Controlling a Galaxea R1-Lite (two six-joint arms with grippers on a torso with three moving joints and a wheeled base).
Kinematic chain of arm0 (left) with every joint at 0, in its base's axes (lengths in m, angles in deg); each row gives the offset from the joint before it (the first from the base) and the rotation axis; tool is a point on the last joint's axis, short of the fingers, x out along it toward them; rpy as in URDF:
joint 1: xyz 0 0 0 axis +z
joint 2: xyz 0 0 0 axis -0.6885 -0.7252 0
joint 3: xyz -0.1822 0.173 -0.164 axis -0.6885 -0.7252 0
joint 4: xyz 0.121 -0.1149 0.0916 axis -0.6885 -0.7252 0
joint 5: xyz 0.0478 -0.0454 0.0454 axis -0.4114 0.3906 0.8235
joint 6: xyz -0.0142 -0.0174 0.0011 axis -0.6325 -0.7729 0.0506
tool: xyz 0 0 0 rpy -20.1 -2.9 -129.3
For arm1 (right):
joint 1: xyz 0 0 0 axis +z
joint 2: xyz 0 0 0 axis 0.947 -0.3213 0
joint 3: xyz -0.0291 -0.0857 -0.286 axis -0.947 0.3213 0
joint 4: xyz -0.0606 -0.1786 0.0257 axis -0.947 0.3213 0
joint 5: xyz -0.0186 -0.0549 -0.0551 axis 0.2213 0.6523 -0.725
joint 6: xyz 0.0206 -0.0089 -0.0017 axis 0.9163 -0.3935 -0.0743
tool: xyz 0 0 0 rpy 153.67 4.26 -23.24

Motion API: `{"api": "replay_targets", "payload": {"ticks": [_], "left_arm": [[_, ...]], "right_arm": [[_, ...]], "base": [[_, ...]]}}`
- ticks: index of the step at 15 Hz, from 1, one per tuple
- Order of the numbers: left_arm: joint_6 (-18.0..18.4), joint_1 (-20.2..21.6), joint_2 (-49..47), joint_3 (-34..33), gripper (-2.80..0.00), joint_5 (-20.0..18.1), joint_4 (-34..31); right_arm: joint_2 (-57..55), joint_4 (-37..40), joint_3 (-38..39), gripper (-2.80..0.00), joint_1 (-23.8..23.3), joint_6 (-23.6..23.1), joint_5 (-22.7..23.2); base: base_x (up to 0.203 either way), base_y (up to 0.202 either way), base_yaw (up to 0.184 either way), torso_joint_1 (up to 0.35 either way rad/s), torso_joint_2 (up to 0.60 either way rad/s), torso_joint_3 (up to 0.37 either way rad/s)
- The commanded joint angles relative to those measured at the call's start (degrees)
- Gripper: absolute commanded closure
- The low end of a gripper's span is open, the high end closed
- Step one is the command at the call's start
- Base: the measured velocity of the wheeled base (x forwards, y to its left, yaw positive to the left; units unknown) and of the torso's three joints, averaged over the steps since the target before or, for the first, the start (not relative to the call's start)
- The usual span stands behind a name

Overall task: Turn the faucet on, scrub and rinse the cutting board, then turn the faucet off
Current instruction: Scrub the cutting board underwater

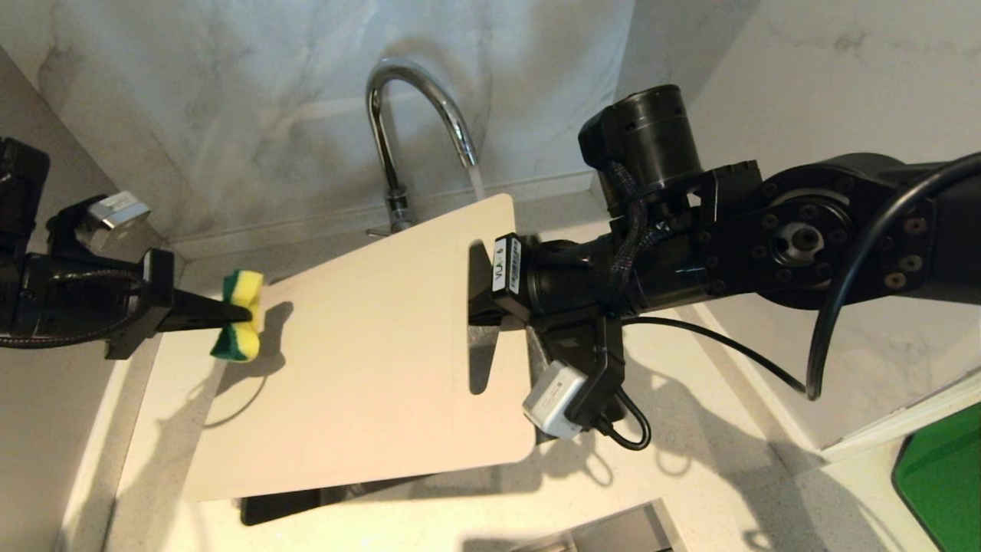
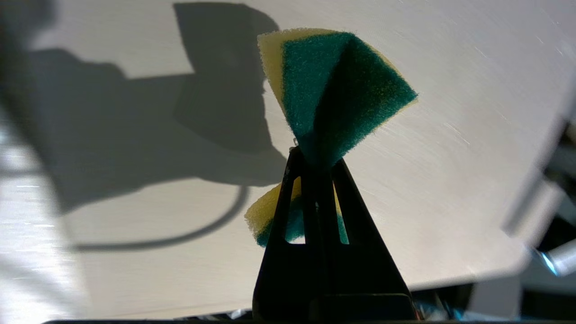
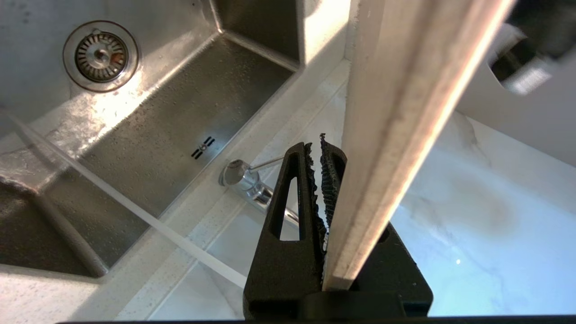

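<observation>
The cutting board [image 1: 368,345] was held over the sink [image 3: 189,112], tilted, its far corner near the spout of the faucet [image 1: 414,123]. A thin stream of water left the spout and fell behind the board near that corner; in the right wrist view the stream ran as a pale line across the steel basin. The drain strainer [image 3: 100,55] sat in the basin floor, and the basin surface was beaded with droplets.

The right gripper [image 1: 479,295] gripped the board at its handle-slot end, fingers [image 3: 292,202] clenched on the board's edge. The right wrist view showed the board edge-on, seated between the ribbed pads. The faucet's base and thin side lever appeared beyond the fingers in that view.

The left gripper [image 1: 241,313] came in from the left side, its fingers [image 2: 315,216] pinched tight on a yellow-and-green sponge [image 1: 241,314]. The sponge was squeezed at its waist so both ends flared out. It sat at the board's left edge, near the upper left corner; whether it touched the surface could not be told. Its shadow and the arm's shadow fell across the cream face of the board.

The pale speckled counter [image 1: 690,460] surrounded the sink. A green object [image 1: 946,475] lay at the right edge of the head view, well apart from the board.
</observation>
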Motion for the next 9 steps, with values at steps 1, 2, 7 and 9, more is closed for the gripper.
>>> {"api": "replay_targets", "payload": {"ticks": [1,2,7,9], "left_arm": [[-2.04,-11.98,2.41,3.98,0.00,3.35,-2.85],[-3.63,-18.22,2.53,4.55,0.00,7.07,-3.31],[-10.32,-32.84,1.39,3.44,0.00,17.83,-4.21],[-10.34,-32.77,1.45,0.07,0.00,18.04,-2.52]], "right_arm": [[-0.02,0.11,-0.19,0.00,-0.06,-0.33,0.14],[-0.08,0.11,-0.33,0.00,-0.03,-0.10,0.14],[-0.55,0.11,-1.74,0.00,-0.32,1.11,0.22],[-0.53,0.11,-1.65,0.00,-1.13,1.04,0.49]], "base": [[0.000,0.000,0.000,0.000,0.00,0.000],[0.000,0.000,0.000,0.000,0.00,0.000],[0.000,0.000,0.000,0.000,0.00,0.000],[0.000,0.000,0.000,0.000,0.00,0.000]]}}
